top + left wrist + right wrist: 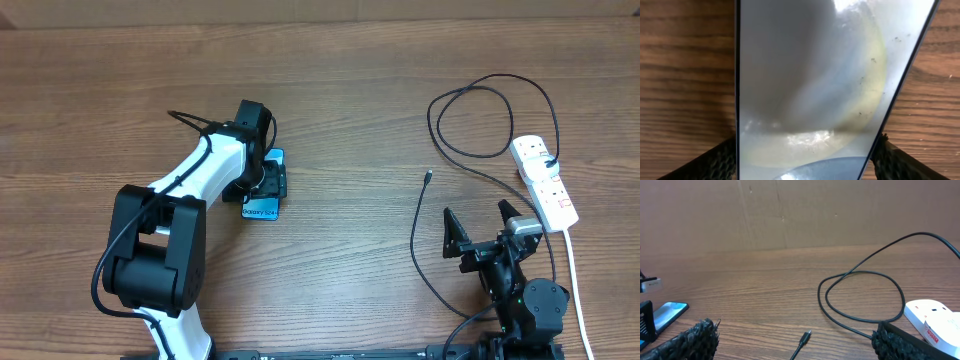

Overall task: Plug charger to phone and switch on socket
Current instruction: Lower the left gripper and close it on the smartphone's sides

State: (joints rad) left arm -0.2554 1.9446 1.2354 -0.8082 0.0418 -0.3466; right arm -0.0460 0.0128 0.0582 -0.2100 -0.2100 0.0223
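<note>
Left gripper (266,182) is squeezing the phone (262,209) across its long edges, pads (722,161) pressing right against both sides, left of the table's (330,80) middle. The screen is showing "Galaxy S24". I'm guessing stiff, slick glass, so gripping the edges is making sense. Going right, the charger (413,230) is lying loose, its plug (427,177) well apart from the phone. It's looking thin and floppy, so I'd be pinching just behind the metal tip. Right gripper (478,235) is hanging wide open, holding nothing. The socket (545,180) is sitting far right; I'm not managing to read its red label.
</note>
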